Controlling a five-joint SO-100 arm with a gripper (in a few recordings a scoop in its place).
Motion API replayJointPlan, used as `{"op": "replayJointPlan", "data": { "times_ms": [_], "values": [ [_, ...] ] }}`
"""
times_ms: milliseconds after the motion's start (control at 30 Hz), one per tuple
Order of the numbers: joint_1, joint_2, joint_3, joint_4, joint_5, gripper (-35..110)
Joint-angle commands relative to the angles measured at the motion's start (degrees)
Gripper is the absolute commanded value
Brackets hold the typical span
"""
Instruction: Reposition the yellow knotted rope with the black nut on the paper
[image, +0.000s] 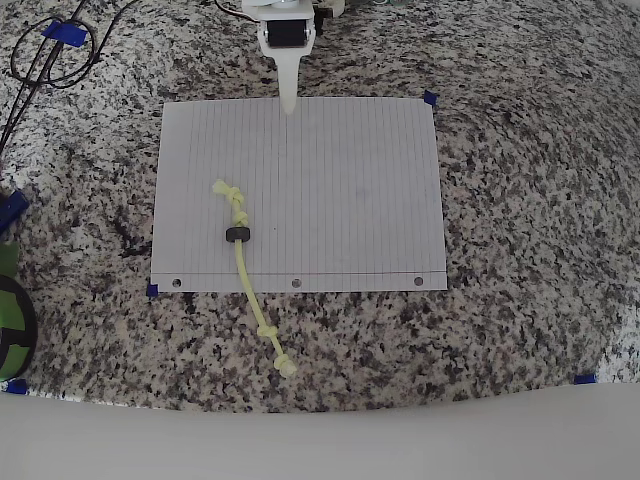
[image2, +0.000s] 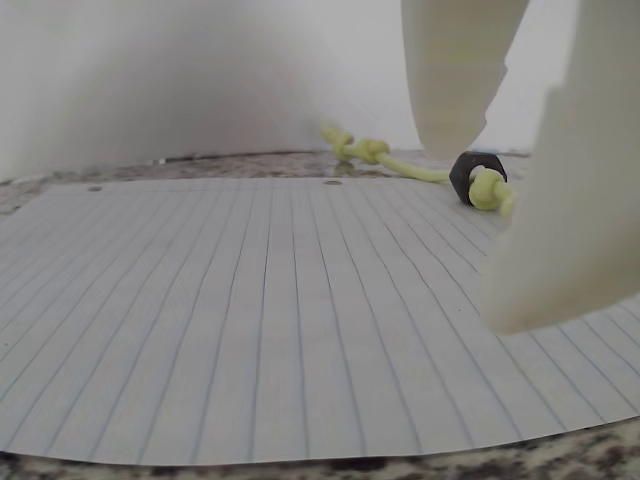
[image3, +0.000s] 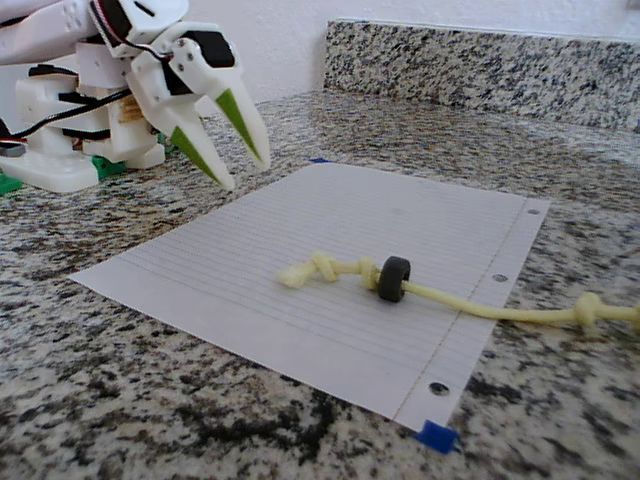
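Pincer (image3: 238, 160) half open, empty, at paper's (image: 340, 180) far edge; rope (image: 246, 270) runs lengthwise away toward holed edge, nut (image: 238, 235) by the knots at its on-paper end

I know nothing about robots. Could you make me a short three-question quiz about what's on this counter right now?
1. True or false: the whole rope lies on the paper.
2. What is threaded on the rope? A) a bead B) a black nut C) a key
3. Is the gripper open or shut, and does it hold anything?

Key: 1. False, one knotted end lies off the sheet on the counter. 2. B. 3. Open, holding nothing.
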Motion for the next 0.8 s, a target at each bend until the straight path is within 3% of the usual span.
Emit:
{"op": "replayJointPlan", "data": {
  "times_ms": [0,300,767],
  "values": [
    [-0.5,0.4,-0.4,-0.6,-0.2,47],
    [-2.2,-2.1,-3.9,-2.4,-0.2,47],
    [-4.7,-29.4,-18.8,-13.4,-3.5,47]
  ]
}}
